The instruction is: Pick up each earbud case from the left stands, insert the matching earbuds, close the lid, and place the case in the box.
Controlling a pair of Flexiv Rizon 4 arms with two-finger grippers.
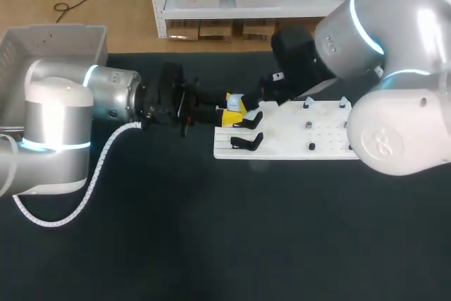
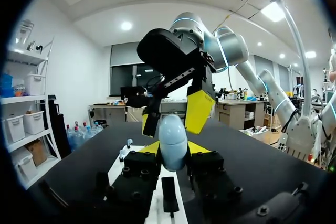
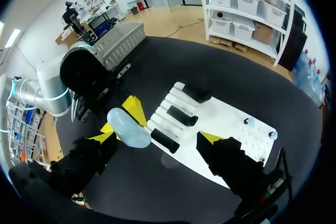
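Gripping the pale blue earbud case in my left gripper, at the white board's edge.
My right gripper gapes wide beside it; the case's lid is hard to make out.

The head view looks down from high behind the robot onto the whole black table, with the left arm and right arm entering from its sides. The left wrist view sits low and close behind the left gripper, facing right. The right wrist view looks down and leftward from just above the white stand board. All three share the earbud case and that board.
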